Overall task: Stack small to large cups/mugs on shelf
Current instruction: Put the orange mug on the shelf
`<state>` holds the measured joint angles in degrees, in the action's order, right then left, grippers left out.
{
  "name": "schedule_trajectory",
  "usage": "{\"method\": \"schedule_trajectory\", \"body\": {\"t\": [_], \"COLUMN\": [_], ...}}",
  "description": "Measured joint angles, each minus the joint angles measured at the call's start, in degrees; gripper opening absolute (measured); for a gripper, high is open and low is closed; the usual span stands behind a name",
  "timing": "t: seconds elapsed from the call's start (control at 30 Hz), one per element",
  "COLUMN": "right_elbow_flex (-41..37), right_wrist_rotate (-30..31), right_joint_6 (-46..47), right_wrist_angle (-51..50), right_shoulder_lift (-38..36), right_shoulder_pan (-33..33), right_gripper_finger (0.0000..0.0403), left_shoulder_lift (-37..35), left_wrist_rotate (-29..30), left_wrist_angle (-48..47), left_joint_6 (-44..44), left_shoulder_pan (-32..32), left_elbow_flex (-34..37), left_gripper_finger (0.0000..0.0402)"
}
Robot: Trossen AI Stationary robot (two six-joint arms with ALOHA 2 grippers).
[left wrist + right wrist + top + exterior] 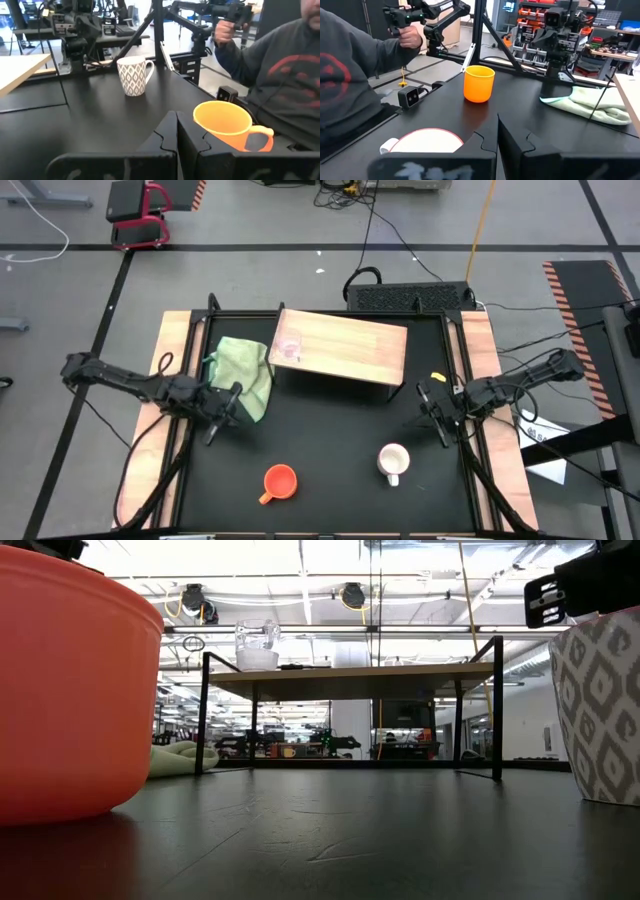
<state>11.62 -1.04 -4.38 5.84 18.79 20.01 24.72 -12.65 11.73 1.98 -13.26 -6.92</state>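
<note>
Nearest the front edge of the black tabletop [330,430] stand the orange mug [280,481] and, to its right, the patterned white mug [393,462] — well apart. Farther back, the left gripper [215,425] hovers beside the green cloth [243,373], fingers closed on nothing; the right gripper [441,425] hangs near the right rim, likewise closed and empty. Beyond — the wooden shelf [350,348], with the clear glass cup [288,348] on its left end.

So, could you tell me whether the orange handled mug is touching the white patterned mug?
Apart. The high view shows the orange mug and the white mug separated by bare black tabletop.
</note>
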Motion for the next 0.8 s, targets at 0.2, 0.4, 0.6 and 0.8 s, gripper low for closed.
{"method": "schedule_trajectory", "body": {"t": [0.2, 0.4, 0.6, 0.8], "right_elbow_flex": [0.0, 0.0, 0.0, 0.0], "right_wrist_rotate": [0.0, 0.0, 0.0, 0.0], "right_joint_6": [-0.8, -0.8, -1.2, -1.2], "right_wrist_angle": [0.0, 0.0, -0.1, -0.6], "right_shoulder_lift": [0.0, 0.0, 0.0, 0.0], "right_shoulder_pan": [0.0, 0.0, 0.0, 0.0], "right_gripper_finger": [0.0000, 0.0000, 0.0000, 0.0000], "left_shoulder_lift": [7.0, 16.5, 24.8, 32.7], "left_wrist_rotate": [7.2, 13.5, 18.9, 19.9], "left_wrist_angle": [4.6, 1.2, -7.8, -16.8], "left_joint_6": [-0.9, 0.5, -0.4, -2.1], "left_shoulder_pan": [-7.3, -13.6, -16.6, -18.5], "left_elbow_flex": [-0.9, -8.7, -18.7, -29.3], "left_gripper_finger": [0.0000, 0.0000, 0.0000, 0.0000]}}
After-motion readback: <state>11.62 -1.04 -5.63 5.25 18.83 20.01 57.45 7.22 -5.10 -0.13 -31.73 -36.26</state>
